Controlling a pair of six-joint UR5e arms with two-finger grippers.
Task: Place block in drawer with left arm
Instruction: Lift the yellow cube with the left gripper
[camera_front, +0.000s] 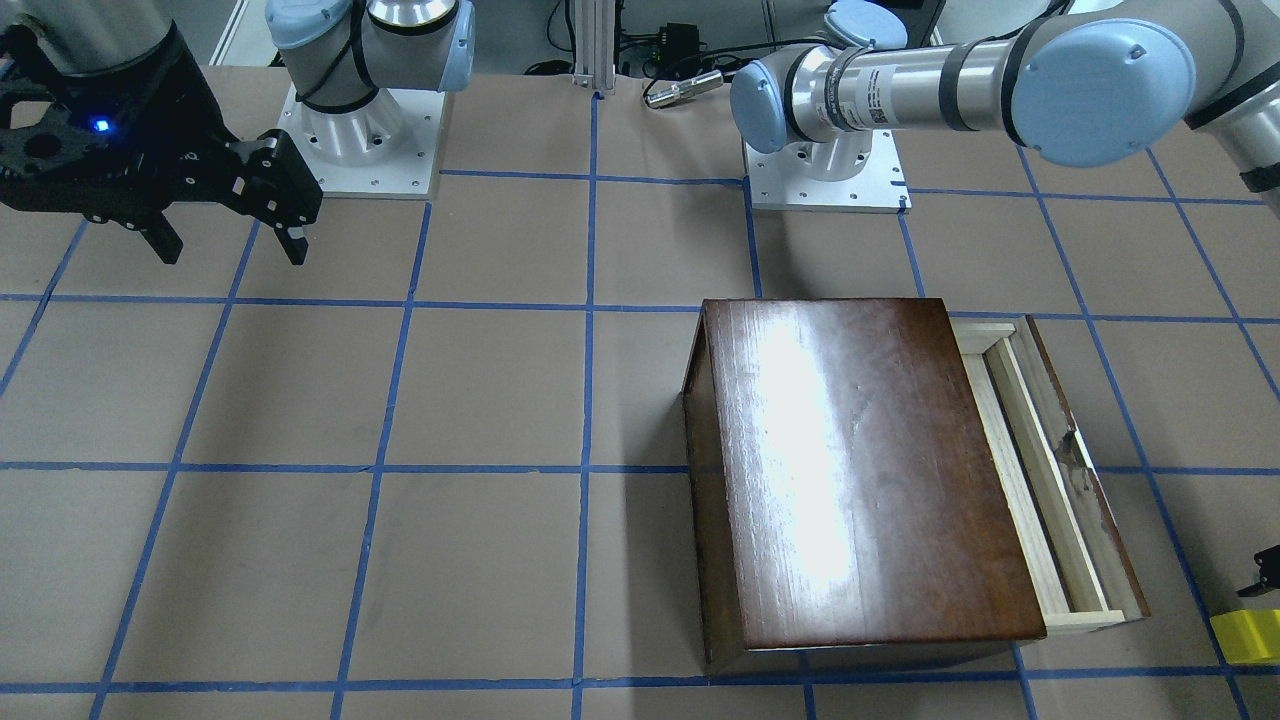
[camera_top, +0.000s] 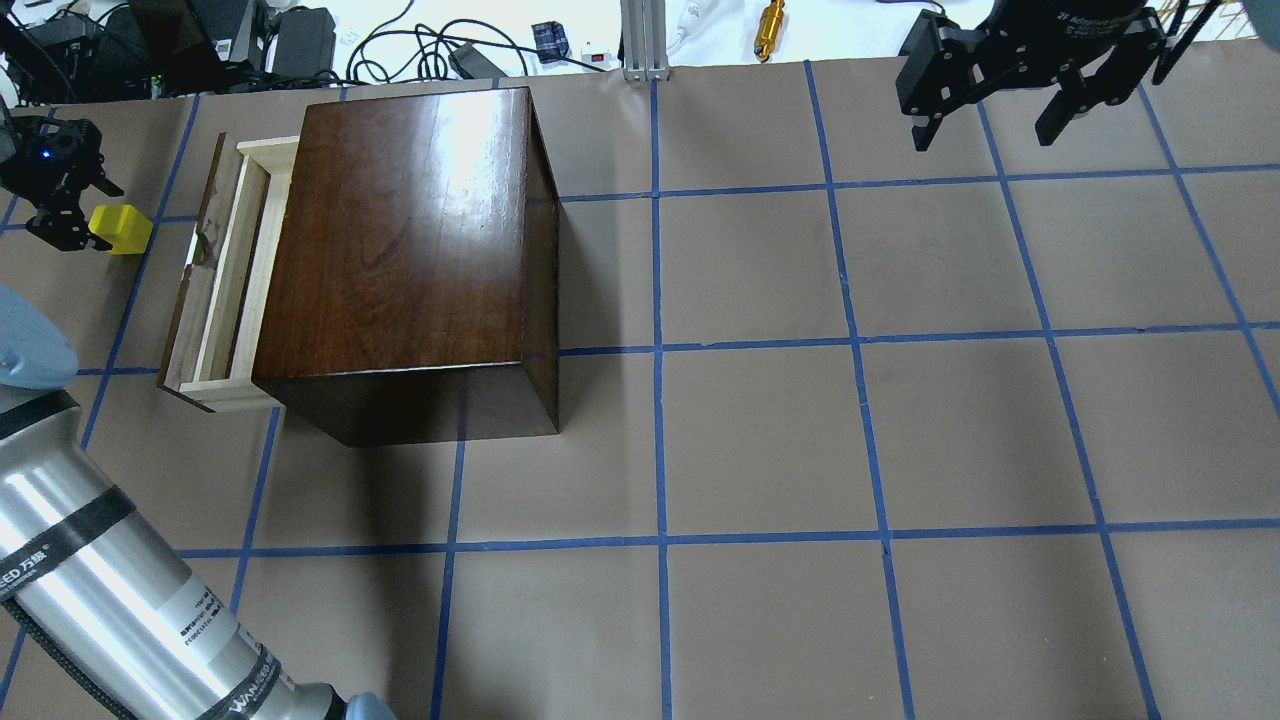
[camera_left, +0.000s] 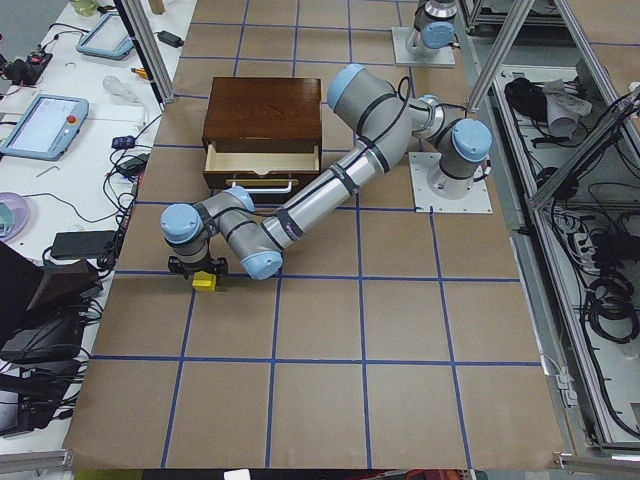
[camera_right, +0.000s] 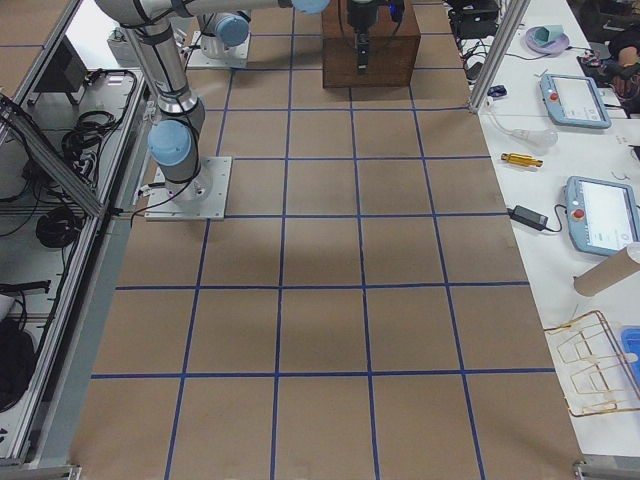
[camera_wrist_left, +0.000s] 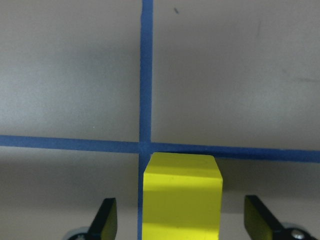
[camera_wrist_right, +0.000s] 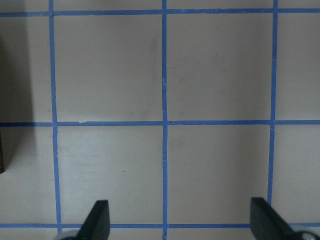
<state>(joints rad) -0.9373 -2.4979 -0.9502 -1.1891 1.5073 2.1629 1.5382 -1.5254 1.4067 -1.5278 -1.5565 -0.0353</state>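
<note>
Reaching out past the wooden box (camera_top: 400, 230), the left arm (camera_left: 320, 190) runs long and low, wrist bent down so the left gripper (camera_wrist_left: 182, 222) stands at the table off the box's drawer side, its fingers spread either side of the block (camera_top: 122, 228) with a gap at each face. Block sits on the table near the drawer (camera_top: 222, 290) front, apart from it; drawer stands partway out of the box, pale wood showing inside. Right gripper (camera_top: 982, 138) hangs spread, well off the box's opposite side.
</note>
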